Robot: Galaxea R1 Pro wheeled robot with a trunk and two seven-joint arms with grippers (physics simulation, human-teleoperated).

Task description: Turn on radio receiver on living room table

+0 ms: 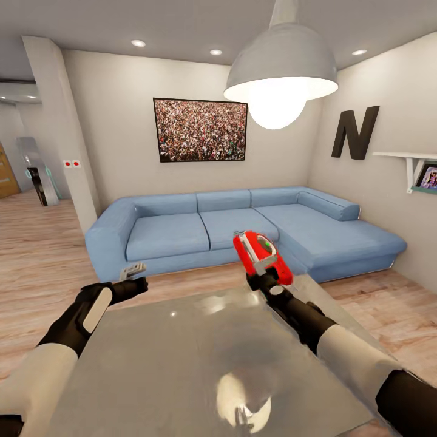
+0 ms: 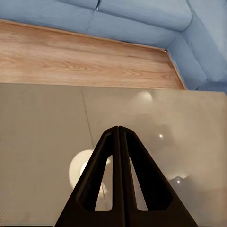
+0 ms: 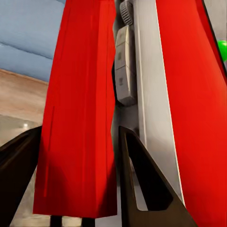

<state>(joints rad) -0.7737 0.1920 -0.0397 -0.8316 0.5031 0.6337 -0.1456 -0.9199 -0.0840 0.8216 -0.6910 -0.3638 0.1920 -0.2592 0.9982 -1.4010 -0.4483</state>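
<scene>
In the living room, a glossy grey counter (image 1: pixel 182 358) fills the foreground. At left, the left hand (image 1: pixel 135 271) hovers above the counter's far left edge, its fingers (image 2: pixel 118 142) pressed together, holding nothing. Behind stretches a light-blue sofa (image 1: pixel 182 233) under a framed crowd picture (image 1: pixel 200 129). Right of centre, the right hand (image 1: pixel 262 278) holds the red radio receiver (image 1: pixel 262 255) lifted above the counter's far edge, its fingers (image 3: pixel 137 189) clamping the red handle (image 3: pixel 80 118).

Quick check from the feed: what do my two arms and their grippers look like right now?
Both arms have white forearm shells ending in black wrist sections. The left arm carries a pale oval panel on its black wrist. The left gripper and right gripper have black, triangular fingers with cut-out slots. No cables visible.
</scene>
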